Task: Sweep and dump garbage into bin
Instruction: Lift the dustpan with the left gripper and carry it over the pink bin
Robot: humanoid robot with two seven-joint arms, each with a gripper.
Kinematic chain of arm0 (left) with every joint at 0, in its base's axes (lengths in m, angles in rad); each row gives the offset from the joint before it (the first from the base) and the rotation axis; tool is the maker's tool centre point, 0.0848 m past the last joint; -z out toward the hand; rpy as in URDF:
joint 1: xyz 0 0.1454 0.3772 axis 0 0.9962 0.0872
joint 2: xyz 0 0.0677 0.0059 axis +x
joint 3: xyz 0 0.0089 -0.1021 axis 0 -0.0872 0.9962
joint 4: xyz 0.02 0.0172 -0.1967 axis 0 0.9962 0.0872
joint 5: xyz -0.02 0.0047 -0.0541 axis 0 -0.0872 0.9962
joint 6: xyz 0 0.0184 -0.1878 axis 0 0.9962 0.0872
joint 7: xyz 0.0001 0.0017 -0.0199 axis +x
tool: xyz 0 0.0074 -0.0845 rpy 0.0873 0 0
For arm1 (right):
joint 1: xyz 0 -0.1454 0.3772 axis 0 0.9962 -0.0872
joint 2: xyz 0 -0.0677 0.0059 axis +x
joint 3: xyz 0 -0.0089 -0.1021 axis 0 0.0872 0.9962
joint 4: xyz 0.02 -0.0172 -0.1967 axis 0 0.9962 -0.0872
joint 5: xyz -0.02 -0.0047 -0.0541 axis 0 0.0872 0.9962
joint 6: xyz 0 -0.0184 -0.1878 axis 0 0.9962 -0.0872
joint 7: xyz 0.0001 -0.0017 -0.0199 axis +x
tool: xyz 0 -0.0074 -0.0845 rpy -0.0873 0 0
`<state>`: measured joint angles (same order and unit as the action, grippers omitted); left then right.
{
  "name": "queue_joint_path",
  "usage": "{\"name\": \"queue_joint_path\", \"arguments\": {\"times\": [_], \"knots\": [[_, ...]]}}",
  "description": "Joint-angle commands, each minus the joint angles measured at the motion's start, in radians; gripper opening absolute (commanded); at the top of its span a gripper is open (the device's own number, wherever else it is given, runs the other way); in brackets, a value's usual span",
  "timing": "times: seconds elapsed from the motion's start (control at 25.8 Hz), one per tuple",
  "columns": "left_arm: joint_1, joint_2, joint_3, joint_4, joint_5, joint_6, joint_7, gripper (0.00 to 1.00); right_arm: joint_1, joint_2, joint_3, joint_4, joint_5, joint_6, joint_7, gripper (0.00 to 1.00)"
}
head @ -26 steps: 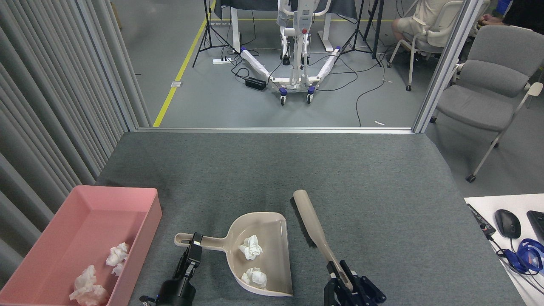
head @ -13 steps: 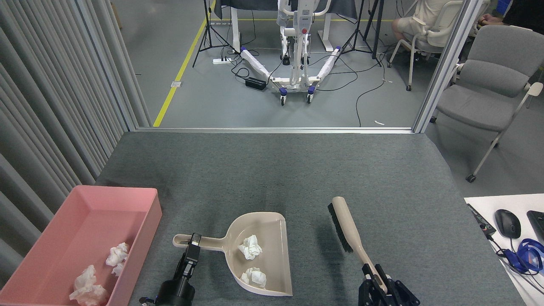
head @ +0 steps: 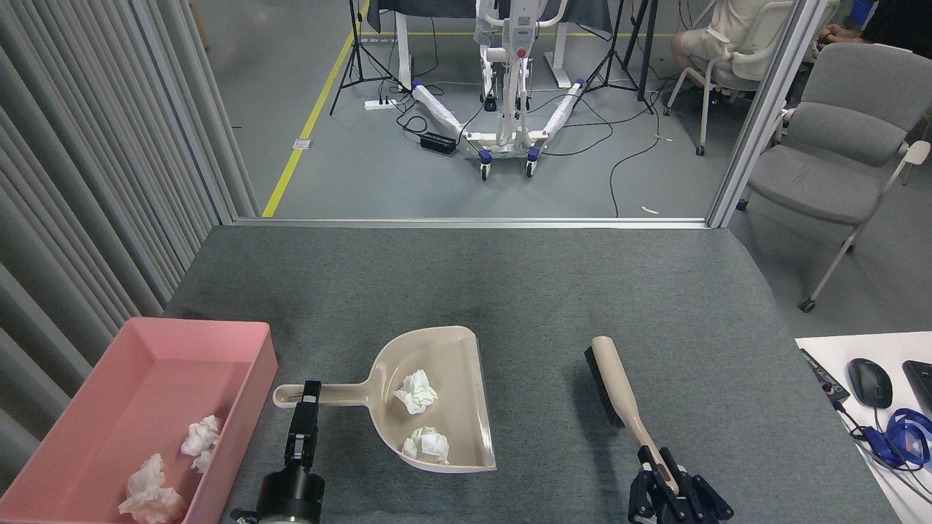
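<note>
The bin [head: 251, 349] was cut off bottom-left, its long axis running away; left gripper [head: 304, 404] clamped the dustpan [head: 466, 407] handle. Right gripper [head: 659, 473] gripped the brush [head: 619, 386].

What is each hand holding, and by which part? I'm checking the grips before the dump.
The left hand holds the dustpan by its handle. The right hand holds the brush by the end of its handle.

Bright, even overhead light; sharp focus, soft faint shadows.
</note>
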<state>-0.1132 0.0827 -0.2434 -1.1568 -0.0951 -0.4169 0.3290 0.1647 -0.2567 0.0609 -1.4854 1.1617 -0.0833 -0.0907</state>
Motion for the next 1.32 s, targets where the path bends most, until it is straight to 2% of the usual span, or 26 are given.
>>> {"name": "queue_joint_path", "arguments": {"times": [0.0,0.39,0.5,0.7,0.74,0.85,0.89,0.93,1.12,1.28], "knots": [[0.004,0.003,-0.002,-0.027,0.040,-0.003,0.013,0.04,-0.007,-0.001,-0.010,0.016,0.000,0.002,-0.001,0.00],[0.007,0.038,0.001,-0.017,0.074,-0.011,0.015,0.02,-0.008,0.002,-0.012,0.042,0.003,0.002,-0.004,0.00],[0.013,0.043,-0.004,-0.060,0.095,-0.008,0.013,0.01,-0.011,0.002,-0.012,0.044,0.006,0.003,-0.012,0.00],[0.049,0.114,-0.042,-0.123,0.186,-0.003,0.015,0.00,-0.028,0.004,-0.012,0.059,0.004,0.007,-0.014,0.00],[0.050,0.124,-0.043,-0.126,0.190,-0.003,0.015,0.00,-0.028,0.005,-0.012,0.060,0.003,0.014,-0.012,0.09],[0.067,0.177,-0.040,-0.159,0.196,0.003,0.015,0.00,-0.028,0.008,-0.012,0.059,0.003,0.062,-0.015,0.58],[0.073,0.190,-0.037,-0.176,0.207,0.009,0.015,0.00,-0.028,0.008,-0.012,0.059,0.003,0.066,-0.021,0.70],[0.076,0.206,-0.034,-0.192,0.225,0.017,0.015,0.00,-0.028,0.008,-0.010,0.059,0.003,0.066,-0.029,0.75],[0.076,0.288,-0.010,-0.228,0.345,0.021,0.016,0.00,-0.028,0.005,-0.010,0.059,0.003,0.066,-0.038,0.82],[0.078,0.345,0.007,-0.231,0.386,0.023,0.018,0.00,-0.028,0.005,-0.010,0.050,0.003,0.066,-0.053,0.89]]}}
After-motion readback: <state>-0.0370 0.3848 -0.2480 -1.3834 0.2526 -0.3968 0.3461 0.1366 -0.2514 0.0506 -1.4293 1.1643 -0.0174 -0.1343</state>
